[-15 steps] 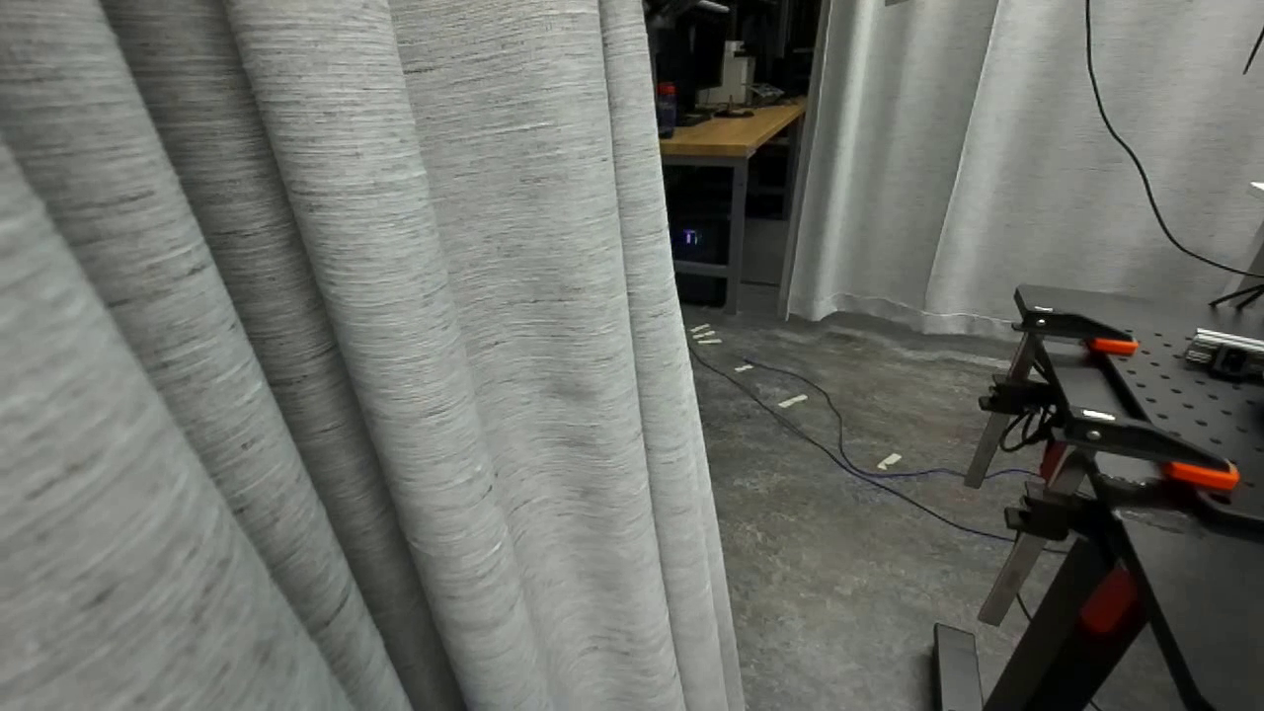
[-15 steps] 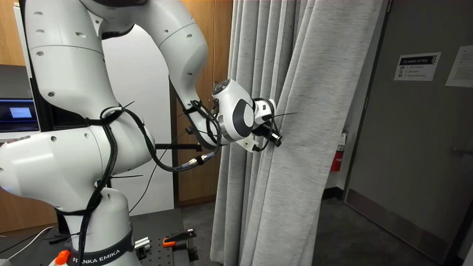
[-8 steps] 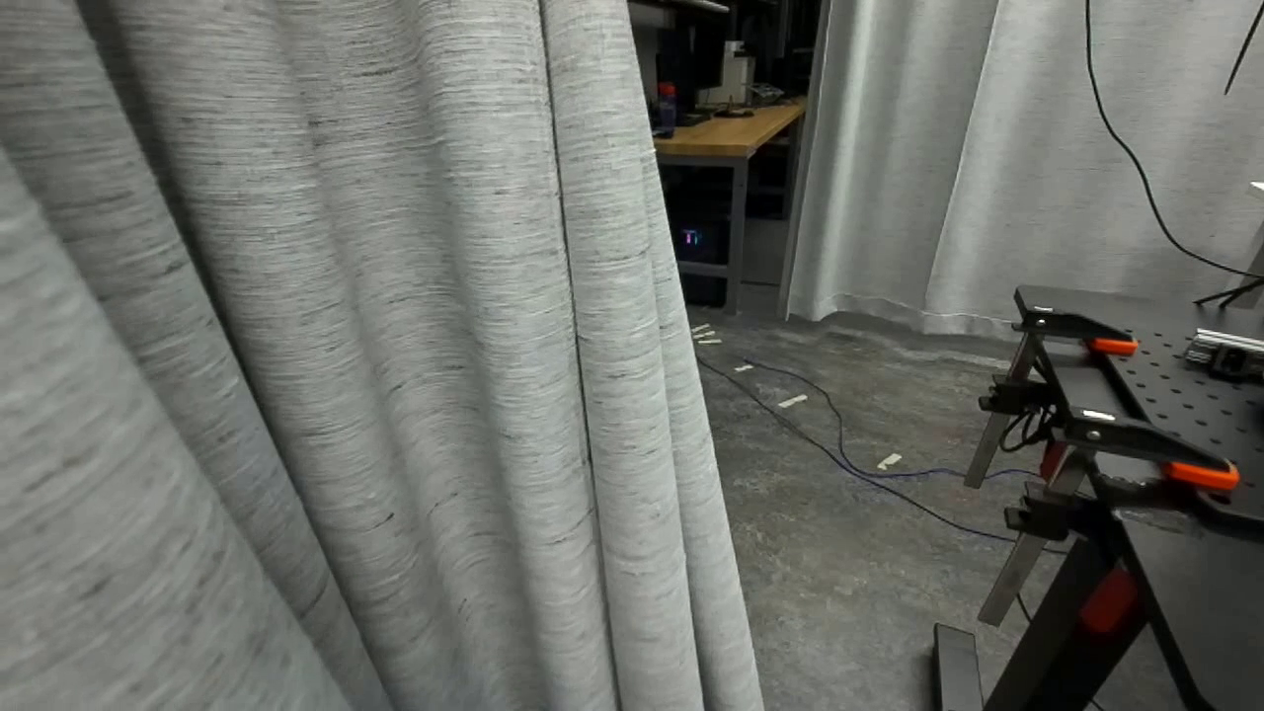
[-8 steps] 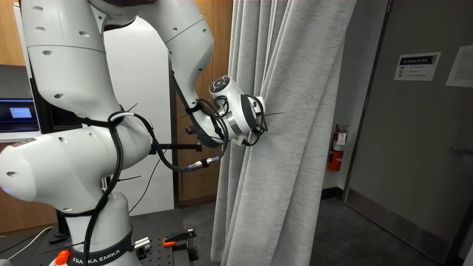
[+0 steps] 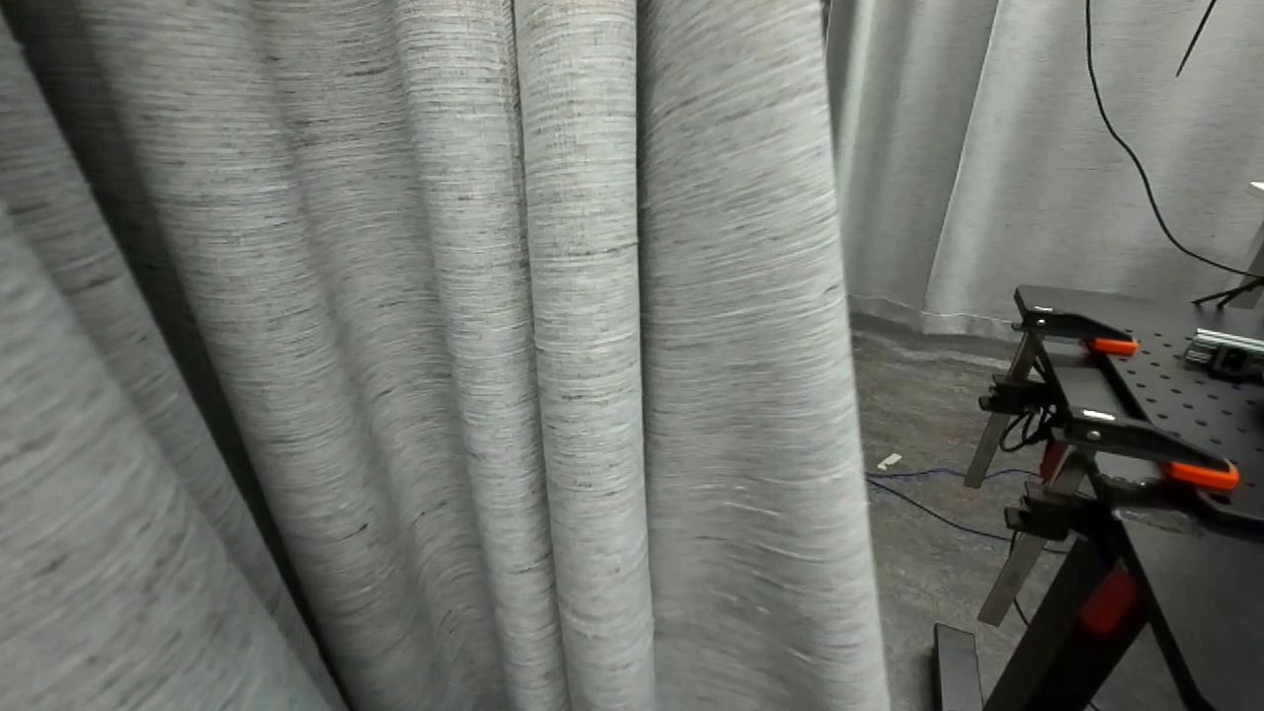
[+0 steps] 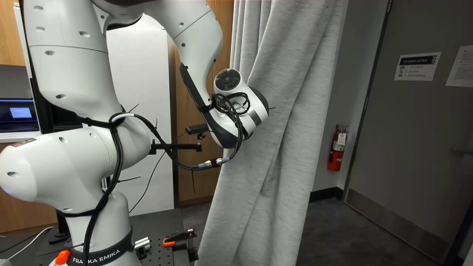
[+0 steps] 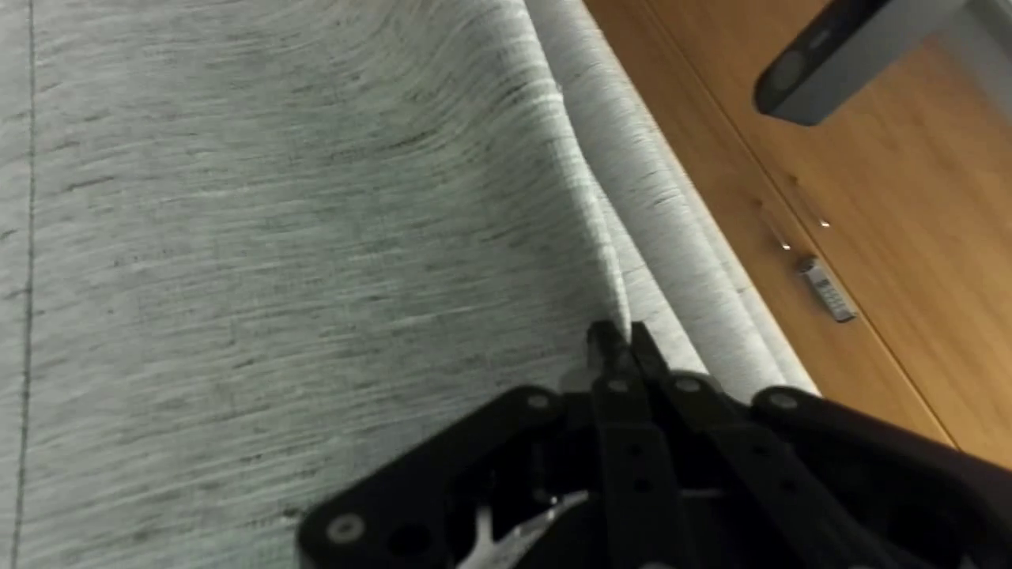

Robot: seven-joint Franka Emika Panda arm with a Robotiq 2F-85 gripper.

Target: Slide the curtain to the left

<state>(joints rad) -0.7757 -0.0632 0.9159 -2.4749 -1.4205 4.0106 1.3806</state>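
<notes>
The large light grey streaked curtain [image 5: 583,395] fills the left and middle of an exterior view in deep vertical folds. In an exterior view it also hangs behind the robot's hand, pulled slantwise [image 6: 266,166]. In the wrist view the curtain [image 7: 277,237] covers the left and middle. My gripper [image 7: 629,335] is shut on a thin fold of it, which runs up from between the two fingertips. The hand [image 6: 242,107] is in front of the curtain in an exterior view, and the fingers are hidden there.
A paler curtain [image 5: 899,148] hangs farther off. A black perforated table [image 5: 1175,395] with orange-tipped clamps stands at right. A door [image 6: 410,136] and a fire extinguisher [image 6: 336,151] are beyond the curtain. A camera on a bar [image 6: 197,128] is near the forearm, before wooden cabinets [image 6: 196,177].
The curtain's free edge has swung right in an exterior view and covers the wooden desk. Elsewhere its door-side edge has moved left, uncovering the extinguisher. The hand has turned and moved a good way.
</notes>
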